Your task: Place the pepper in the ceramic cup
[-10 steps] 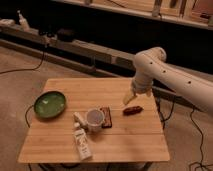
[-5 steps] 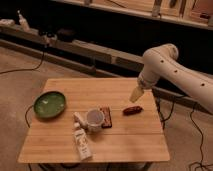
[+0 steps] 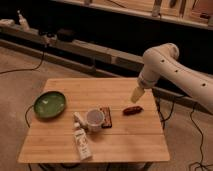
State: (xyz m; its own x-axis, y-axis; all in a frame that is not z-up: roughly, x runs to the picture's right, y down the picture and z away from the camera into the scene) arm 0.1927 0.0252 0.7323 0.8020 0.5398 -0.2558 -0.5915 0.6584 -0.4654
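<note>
The pepper, small and dark red-brown, lies on the right part of the wooden table. My gripper hangs well above and slightly behind it, apart from it, open with nothing in it. The white ceramic cup stands upright near the table's middle, left of the pepper.
A flat reddish-brown block lies against the cup's right side. A white labelled bottle lies toward the front edge, and a green bowl sits at the left. Cables run on the floor around the table.
The gripper has shifted slightly to the right and up while the arm's elbow rose. The pepper, cup and the other things have not moved.
</note>
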